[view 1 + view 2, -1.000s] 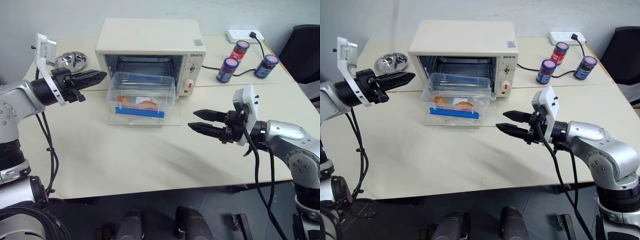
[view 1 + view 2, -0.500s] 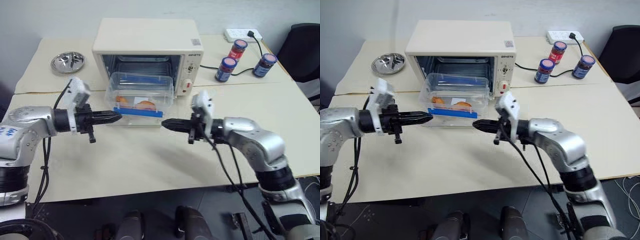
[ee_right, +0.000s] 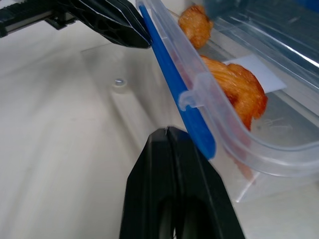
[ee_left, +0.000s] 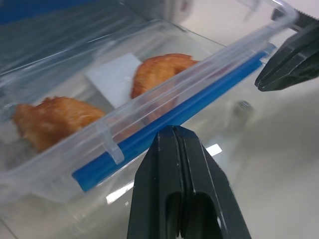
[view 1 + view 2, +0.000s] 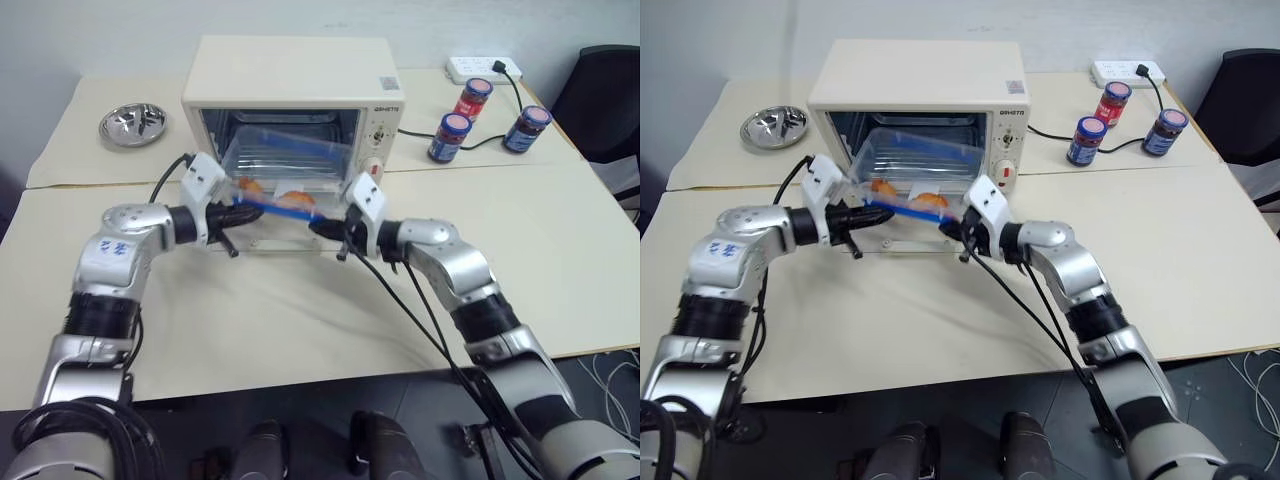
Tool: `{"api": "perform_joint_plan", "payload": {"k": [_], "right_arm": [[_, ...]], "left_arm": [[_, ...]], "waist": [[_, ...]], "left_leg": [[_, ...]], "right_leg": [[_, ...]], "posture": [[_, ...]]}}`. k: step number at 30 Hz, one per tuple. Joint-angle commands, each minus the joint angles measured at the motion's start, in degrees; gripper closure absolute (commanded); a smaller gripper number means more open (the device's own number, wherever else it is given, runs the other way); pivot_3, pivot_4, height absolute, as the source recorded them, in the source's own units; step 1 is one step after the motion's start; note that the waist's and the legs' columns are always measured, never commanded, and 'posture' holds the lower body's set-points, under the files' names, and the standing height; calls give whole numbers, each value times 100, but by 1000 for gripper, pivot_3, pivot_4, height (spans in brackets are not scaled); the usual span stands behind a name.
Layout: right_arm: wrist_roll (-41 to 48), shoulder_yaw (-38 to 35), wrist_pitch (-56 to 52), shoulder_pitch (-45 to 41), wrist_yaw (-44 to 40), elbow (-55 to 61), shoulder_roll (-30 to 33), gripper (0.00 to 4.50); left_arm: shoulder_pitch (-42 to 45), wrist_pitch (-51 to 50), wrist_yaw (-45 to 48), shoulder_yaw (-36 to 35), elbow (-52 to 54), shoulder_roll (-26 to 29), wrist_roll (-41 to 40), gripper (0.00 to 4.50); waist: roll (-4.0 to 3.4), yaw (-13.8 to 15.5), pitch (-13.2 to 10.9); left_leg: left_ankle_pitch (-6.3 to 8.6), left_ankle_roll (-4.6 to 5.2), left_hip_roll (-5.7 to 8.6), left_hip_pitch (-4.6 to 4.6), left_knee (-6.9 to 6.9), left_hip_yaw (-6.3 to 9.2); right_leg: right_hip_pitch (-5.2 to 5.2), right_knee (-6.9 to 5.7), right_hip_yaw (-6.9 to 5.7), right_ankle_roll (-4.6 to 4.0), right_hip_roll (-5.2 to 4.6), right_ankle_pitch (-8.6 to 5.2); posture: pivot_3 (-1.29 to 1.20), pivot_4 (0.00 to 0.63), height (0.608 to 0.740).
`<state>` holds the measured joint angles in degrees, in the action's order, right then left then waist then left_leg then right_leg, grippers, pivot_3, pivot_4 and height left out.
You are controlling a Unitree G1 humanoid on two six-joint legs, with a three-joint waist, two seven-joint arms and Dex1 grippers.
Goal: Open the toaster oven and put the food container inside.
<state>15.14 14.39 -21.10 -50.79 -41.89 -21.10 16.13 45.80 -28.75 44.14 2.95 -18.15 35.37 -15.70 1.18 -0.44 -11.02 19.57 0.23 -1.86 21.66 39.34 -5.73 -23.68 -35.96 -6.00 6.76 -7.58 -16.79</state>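
The food container (image 5: 285, 175) sits tilted, half inside the open toaster oven (image 5: 295, 95) above its lowered door. Both clenched end effectors, left (image 5: 252, 212) and right (image 5: 318, 227), press its blue-clipped near edge (likely pushing, not gripping) on the desk (image 5: 300, 310).

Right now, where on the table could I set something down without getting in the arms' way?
Bare tabletop lies below the three jars and along the near edge. A smaller patch lies beside the steel bowl. It is crowded at the toaster oven mouth: both shut grippers, left and right, meet the food container there.
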Motion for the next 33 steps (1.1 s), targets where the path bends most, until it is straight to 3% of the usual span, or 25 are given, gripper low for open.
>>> {"api": "perform_joint_plan", "payload": {"k": [1,4,7,15,20,26,29,33], "right_arm": [[-255,-572,759,-734,775,-1166,-374,4467],[-435,-851,1315,-1263,1266,-2145,-598,4467],[-522,-1020,1650,-1575,1404,-2696,-706,4467],[-666,-1168,2023,-1656,1221,-2986,-826,4467],[-377,-1103,1102,-874,576,-1176,-559,4467],[402,-1096,-881,930,-30,2167,355,4467],[933,-1143,-1642,1837,-365,3466,957,4500],[1311,-1206,-2172,2646,-417,4284,1369,4500]], "left_arm": [[817,652,-944,-103,-1278,-486,523,4500],[1404,917,-1543,-299,-2194,-866,659,4500],[1618,1223,-1574,-318,-2511,-999,754,4500],[1884,1439,-1710,-753,-2855,-1025,604,4500],[1188,369,-680,-995,-1083,-512,-67,4500],[107,-1581,410,-1761,1382,884,-1460,4500],[-416,-2015,865,-2209,2064,1620,-1929,3630],[-1193,-2128,1627,-2737,2581,2474,-2276,2399]], "waist": [[0,3,0],[0,-18,0],[0,-132,0],[-1,-332,0],[-1,-407,-1],[-3,-401,-1],[-3,-346,-2],[-3,-214,-2]], "left_leg": [[-1,-1,0,1,1,1],[-2,-1,1,9,-2,7],[-1,-1,5,12,-17,17],[-2,-4,2,15,-25,20],[-6,-9,0,15,-24,29],[-5,-9,1,44,-22,71],[-5,-9,2,44,-19,94],[-8,-8,0,31,-11,66]], "right_leg": [[-1,0,-1,0,1,0],[-5,2,-7,1,-1,0],[-9,3,-19,1,-5,0],[-11,5,-51,1,-12,0],[-12,-1,-51,1,-12,0],[-29,2,-49,1,-12,0],[-28,3,-47,1,-11,0],[-26,1,-23,0,-9,0]], "posture": [[0,150,740],[0,150,740],[0,150,740],[0,150,740],[0,150,740],[0,150,740],[0,150,740],[0,150,740]]}}
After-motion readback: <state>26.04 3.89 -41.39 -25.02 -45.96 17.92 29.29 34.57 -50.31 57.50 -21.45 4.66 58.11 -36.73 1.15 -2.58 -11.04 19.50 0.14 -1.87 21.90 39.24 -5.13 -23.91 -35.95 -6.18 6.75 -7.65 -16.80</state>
